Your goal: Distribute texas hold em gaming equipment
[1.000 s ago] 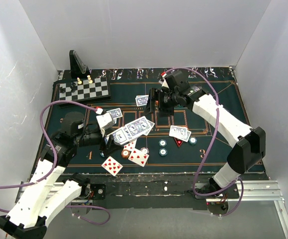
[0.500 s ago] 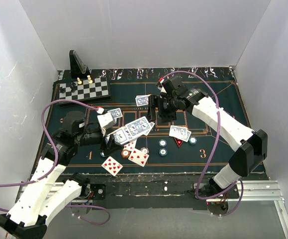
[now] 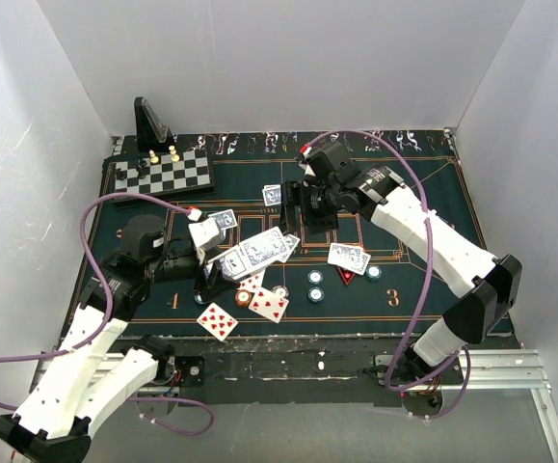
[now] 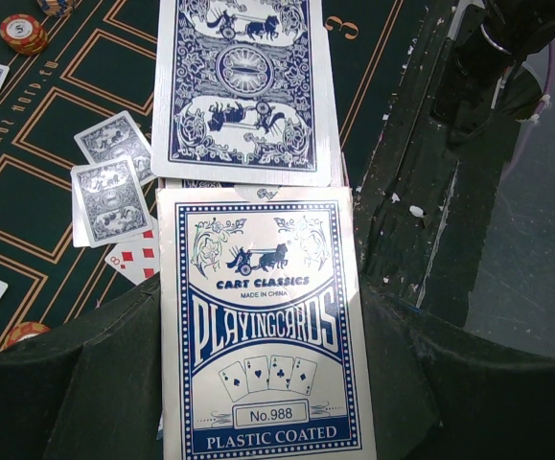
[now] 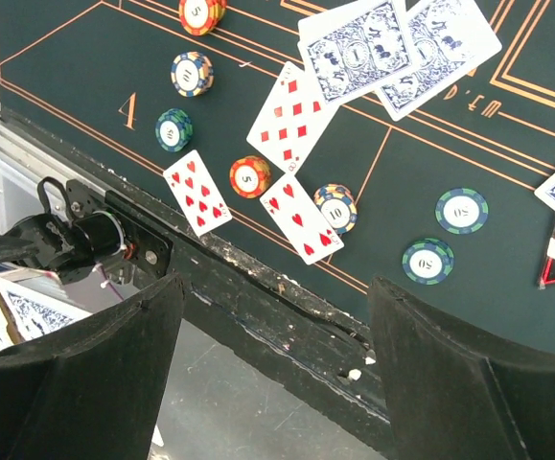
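While the left gripper (image 4: 263, 292) clamps the card box (image 4: 258, 374), the right gripper (image 5: 277, 287) gapes empty

A black-and-white chessboard (image 3: 163, 175) lies at the far left corner of a dark green felt mat (image 3: 356, 299) printed with orange lines. Two pale pawns (image 3: 153, 156) (image 3: 173, 152) stand upright near the chessboard's far edge. Just behind it a black angled stand (image 3: 150, 123) rises against the white back wall (image 3: 279, 58). A scuffed black strip (image 3: 336, 338) borders the mat's near edge.
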`<action>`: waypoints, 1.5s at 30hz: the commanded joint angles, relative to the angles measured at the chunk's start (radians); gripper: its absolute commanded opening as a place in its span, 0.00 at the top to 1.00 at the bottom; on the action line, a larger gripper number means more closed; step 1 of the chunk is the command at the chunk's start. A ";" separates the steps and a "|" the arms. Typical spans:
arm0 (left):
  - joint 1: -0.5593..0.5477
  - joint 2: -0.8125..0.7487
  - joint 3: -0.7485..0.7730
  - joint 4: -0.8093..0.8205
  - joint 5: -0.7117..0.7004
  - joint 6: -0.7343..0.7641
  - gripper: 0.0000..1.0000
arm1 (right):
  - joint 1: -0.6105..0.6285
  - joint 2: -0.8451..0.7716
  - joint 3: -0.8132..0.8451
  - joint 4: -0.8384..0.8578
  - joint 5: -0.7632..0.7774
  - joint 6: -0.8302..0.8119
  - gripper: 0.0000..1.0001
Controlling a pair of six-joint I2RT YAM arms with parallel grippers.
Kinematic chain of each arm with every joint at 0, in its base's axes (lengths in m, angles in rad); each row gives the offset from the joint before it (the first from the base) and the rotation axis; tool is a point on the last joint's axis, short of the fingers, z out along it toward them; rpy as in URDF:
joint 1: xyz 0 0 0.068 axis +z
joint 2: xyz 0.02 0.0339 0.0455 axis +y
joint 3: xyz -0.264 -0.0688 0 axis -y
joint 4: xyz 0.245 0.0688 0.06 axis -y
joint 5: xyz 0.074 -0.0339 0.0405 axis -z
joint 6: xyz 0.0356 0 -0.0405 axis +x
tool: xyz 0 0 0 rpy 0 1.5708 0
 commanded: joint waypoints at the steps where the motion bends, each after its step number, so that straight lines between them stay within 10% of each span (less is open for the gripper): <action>1: 0.004 -0.016 0.040 0.004 -0.002 0.014 1.00 | 0.026 -0.005 0.055 -0.023 0.024 -0.007 0.17; 45: 0.004 -0.071 -0.029 0.047 -0.039 -0.056 1.00 | 0.057 0.018 0.067 -0.056 0.105 -0.010 0.10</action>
